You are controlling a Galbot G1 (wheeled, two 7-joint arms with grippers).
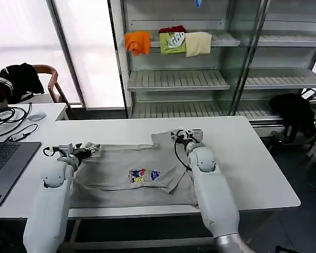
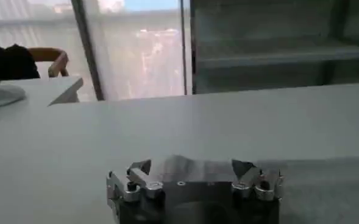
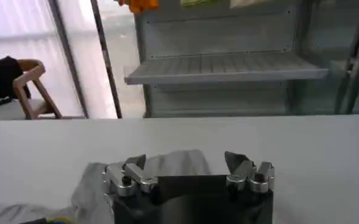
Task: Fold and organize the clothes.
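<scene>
Shirt (image 1: 131, 171) flat on tabletop (image 1: 253, 158). Left gripper (image 1: 84, 151) and right gripper (image 1: 187, 135), fingers spread, at far corners; both edges should be pinched evenly.

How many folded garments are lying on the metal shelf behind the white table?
3, side by side on one shelf board: the orange folded garment leftmost, the green folded garment in the middle, the cream folded garment rightmost. Something red shows behind the green one; it may be another.
</scene>
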